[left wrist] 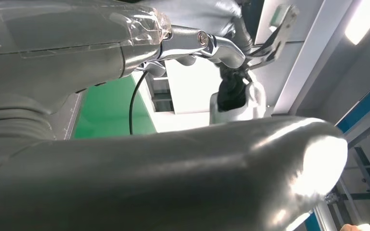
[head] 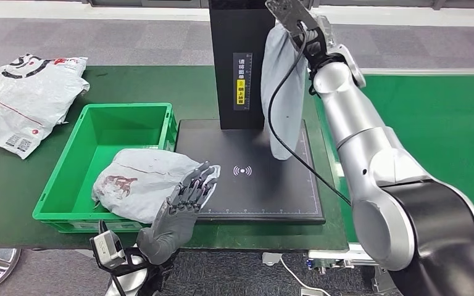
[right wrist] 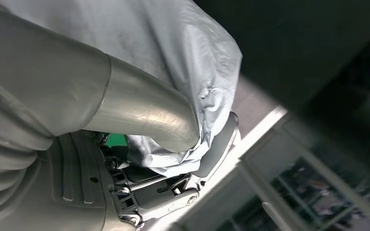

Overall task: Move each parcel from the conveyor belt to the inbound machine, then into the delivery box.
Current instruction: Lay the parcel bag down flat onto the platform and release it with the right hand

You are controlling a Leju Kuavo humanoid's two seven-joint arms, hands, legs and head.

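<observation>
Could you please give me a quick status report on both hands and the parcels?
Right hand holds grey parcel hanging above scanner platform. Left hand open, resting on printed parcel lying across green bin rim. Platform clear.

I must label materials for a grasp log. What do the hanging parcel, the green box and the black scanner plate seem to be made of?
Hanging parcel: likely thin grey plastic film, matte; it drapes and wrinkles limply.
Green box: probably rigid moulded plastic, slightly glossy, with a ribbed rim.
Scanner plate: flat, hard, matte black with printed white marks; plastic or coated metal, I cannot tell.
</observation>
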